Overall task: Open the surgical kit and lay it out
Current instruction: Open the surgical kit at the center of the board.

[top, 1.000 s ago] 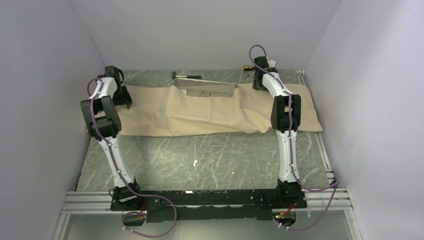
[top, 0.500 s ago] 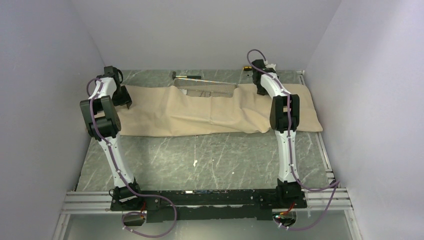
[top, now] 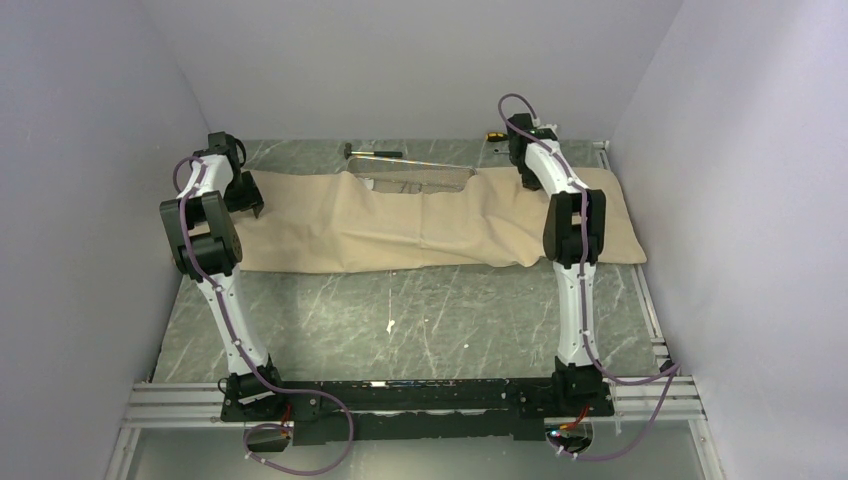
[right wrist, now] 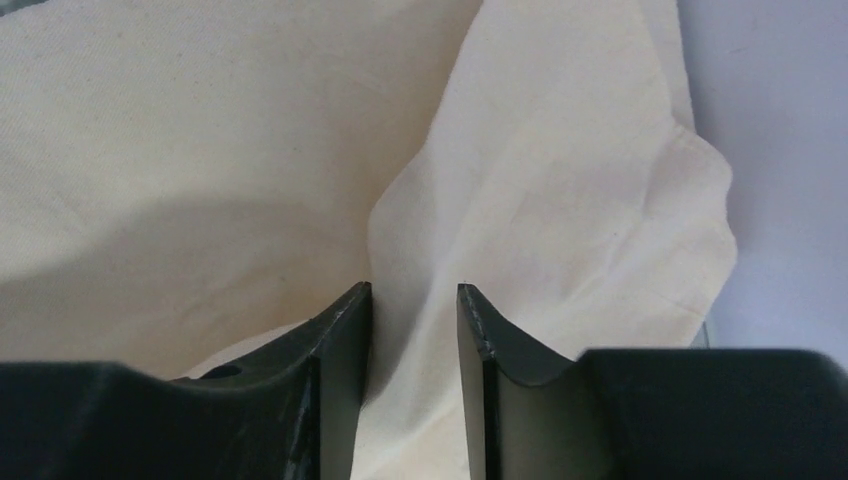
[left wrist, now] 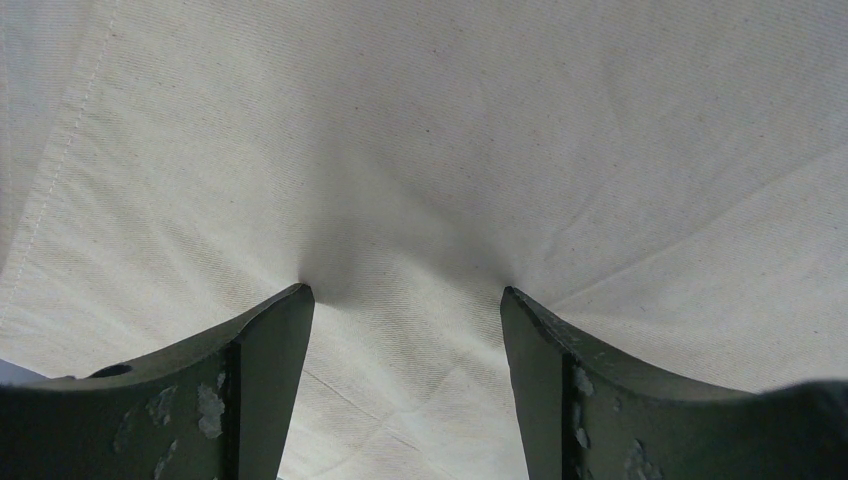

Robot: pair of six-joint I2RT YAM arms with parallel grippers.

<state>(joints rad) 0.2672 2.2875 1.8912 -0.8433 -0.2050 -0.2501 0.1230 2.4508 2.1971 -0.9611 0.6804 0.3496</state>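
The right arm (top: 573, 228) is the only mover. In the top view its wrist, which a second ago hung to the left of the forearm over the far edge of the cloth (top: 400, 228), dipped a little half a second ago. It now sits tucked closer against the forearm, and less of it shows. The elbow block has drifted slightly to the right, and the cable loop above the wrist sank and then rose again. The right gripper (right wrist: 414, 290) has been narrowing over this second. Its jaws now stand a small gap apart, with a raised fold of cloth between them.
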